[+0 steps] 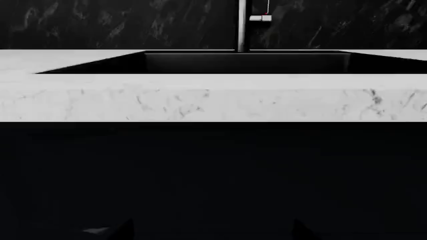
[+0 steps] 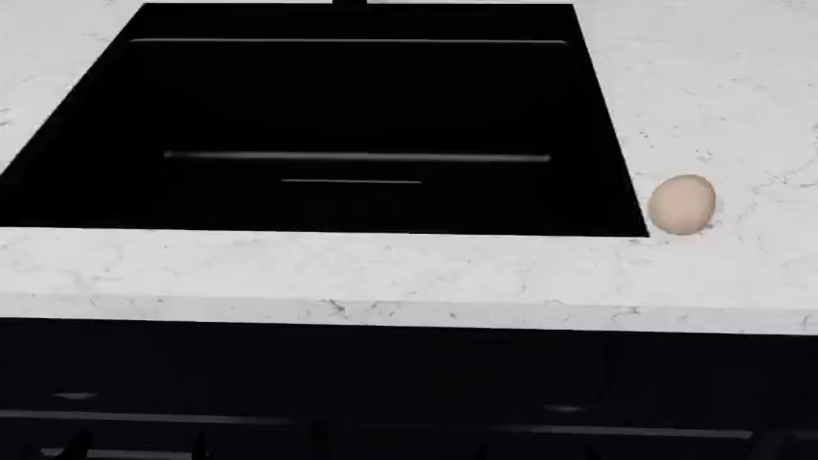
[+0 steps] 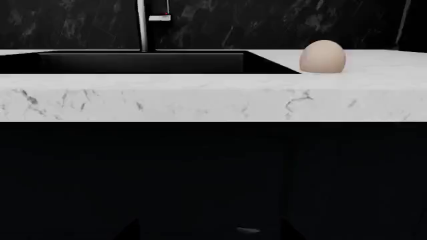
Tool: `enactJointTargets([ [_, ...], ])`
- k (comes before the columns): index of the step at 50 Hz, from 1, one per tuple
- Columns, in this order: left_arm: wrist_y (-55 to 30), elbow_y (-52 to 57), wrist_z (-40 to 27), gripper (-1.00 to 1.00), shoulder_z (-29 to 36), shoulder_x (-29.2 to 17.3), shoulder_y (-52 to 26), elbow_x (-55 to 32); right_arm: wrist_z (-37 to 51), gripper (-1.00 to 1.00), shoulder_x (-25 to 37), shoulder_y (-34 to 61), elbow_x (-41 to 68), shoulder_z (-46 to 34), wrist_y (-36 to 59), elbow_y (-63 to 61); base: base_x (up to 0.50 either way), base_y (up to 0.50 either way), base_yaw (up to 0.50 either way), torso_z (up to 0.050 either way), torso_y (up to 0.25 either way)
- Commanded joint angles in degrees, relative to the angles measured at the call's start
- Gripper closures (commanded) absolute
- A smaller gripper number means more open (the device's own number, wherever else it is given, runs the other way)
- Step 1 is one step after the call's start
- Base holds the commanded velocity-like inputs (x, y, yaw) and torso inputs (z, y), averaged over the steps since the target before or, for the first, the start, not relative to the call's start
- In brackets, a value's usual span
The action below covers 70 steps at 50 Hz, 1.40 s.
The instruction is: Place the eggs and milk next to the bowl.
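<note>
One pale pinkish-beige egg [image 2: 681,203] lies on the white marble counter just right of the sink's front right corner. In the right wrist view the same egg [image 3: 323,57] rests on the counter top, above and beyond my right gripper [image 3: 210,232]. That gripper hangs low in front of the dark cabinet face, open, with nothing between its fingers. My left gripper [image 1: 212,232] is also open and empty, below the counter edge and facing the sink. The milk and the bowl are out of view.
A deep black sink [image 2: 345,115] is sunk into the marble counter [image 2: 383,278], with a steel faucet [image 1: 242,25] behind it against a dark marble wall. The counter's thick front edge [image 3: 200,102] overhangs the dark cabinet front [image 2: 383,383].
</note>
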Motion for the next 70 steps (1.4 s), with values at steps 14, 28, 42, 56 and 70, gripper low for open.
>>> enactJointTargets([
  [14,0.6,-0.3,-3.1,-1.00,3.7,-2.9,0.1,-2.1,4.5,-1.00,2.8,0.1,1.8,-3.5,0.6,-0.7,0.00,0.00,0.00,0.000,0.000],
  [28,0.6,-0.3,-3.4,-1.00,4.4,-3.3,0.3,-1.5,4.7,-1.00,3.1,0.1,2.0,-3.7,0.2,-0.2,0.00,0.00,0.00,0.000,0.000],
  [42,0.6,-0.3,-3.4,-1.00,4.4,-3.3,0.3,-1.5,4.7,-1.00,3.1,0.1,2.0,-3.7,0.2,-0.2,0.00,0.00,0.00,0.000,0.000],
  [56,0.8,-1.5,-3.4,-1.00,5.1,-3.7,0.1,-2.3,7.8,-1.00,5.8,-0.1,4.5,-6.7,-0.1,-0.5,0.00,0.00,0.00,0.000,0.000],
  [70,-0.9,-0.2,-3.3,-1.00,6.3,-4.6,-0.1,-5.2,8.1,-1.00,6.7,0.1,5.5,-7.7,-0.6,-0.2,0.00,0.00,0.00,0.031,0.000],
])
